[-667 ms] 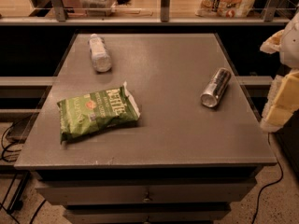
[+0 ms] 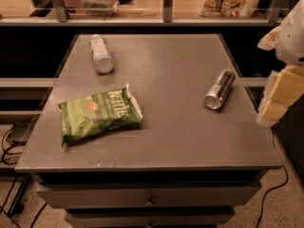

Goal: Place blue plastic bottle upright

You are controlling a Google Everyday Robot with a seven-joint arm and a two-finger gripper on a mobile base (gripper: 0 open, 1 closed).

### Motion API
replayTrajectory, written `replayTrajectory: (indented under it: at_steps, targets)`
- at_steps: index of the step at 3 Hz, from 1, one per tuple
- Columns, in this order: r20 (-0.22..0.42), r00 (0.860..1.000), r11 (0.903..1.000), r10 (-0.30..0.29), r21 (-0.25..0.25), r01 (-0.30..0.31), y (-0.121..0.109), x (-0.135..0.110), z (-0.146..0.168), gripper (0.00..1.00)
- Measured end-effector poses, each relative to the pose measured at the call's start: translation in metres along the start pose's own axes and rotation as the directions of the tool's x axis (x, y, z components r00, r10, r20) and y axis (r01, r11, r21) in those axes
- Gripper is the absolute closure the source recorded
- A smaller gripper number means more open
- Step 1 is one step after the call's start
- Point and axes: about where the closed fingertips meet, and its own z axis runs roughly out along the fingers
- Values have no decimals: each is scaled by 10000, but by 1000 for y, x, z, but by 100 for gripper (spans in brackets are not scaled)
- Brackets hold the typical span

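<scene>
A: The gripper [image 2: 280, 96], where was it?

B: At the right side, just beyond the edge of the table [image 2: 171, 141], toward the front. Only part of it was in view, but it was open.

A: And on the table?

B: Nearest, on the left, a green bag [image 2: 99, 114] lay flat. Further back, on the right, a can [image 2: 219, 89] lay on its side, near the gripper. Farthest, at the back left corner, the bottle [image 2: 101, 54] lay on its side, its cap toward the far edge.

A: Which step was it, then?

B: I judged it the very beginning. The bottle was untouched and well apart from the gripper.

A: What did the next move call for?

B: In my view, the arm had to cross the table diagonally, clear of the can. Then it had to take the bottle across its body, lift it, and turn it so the base met the table.
</scene>
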Motion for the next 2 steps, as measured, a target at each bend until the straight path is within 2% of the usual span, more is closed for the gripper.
replayTrajectory:
  at_steps: [1, 2]
  targets:
    - [69, 9995, 9995, 319, -22, -319, -24, -9, 13, 0]
    - [361, 9974, 9981, 617, -2, -617, -57, -26, 26, 0]
